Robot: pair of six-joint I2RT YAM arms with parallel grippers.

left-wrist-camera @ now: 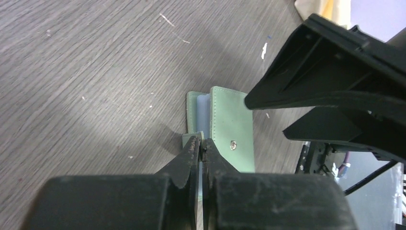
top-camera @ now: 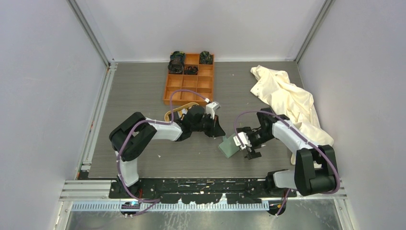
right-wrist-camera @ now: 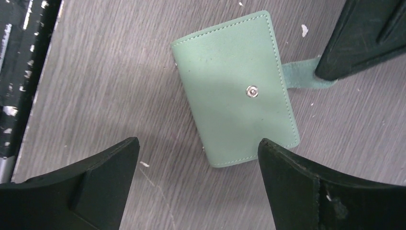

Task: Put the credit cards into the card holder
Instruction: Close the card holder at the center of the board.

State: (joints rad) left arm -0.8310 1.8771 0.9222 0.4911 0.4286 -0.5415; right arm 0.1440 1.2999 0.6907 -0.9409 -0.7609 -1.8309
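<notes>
Right wrist shows card holder point(right-wrist-camera: 225, 67) folded, sage-green, stitched, with silver snap point(right-wrist-camera: 252, 91).

No legible text, label, brand or number on anything

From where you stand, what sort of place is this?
Probably a robot test booth: white walls around a grey table, two arms bolted at its edge, props like an orange box and cream cloth.
</notes>
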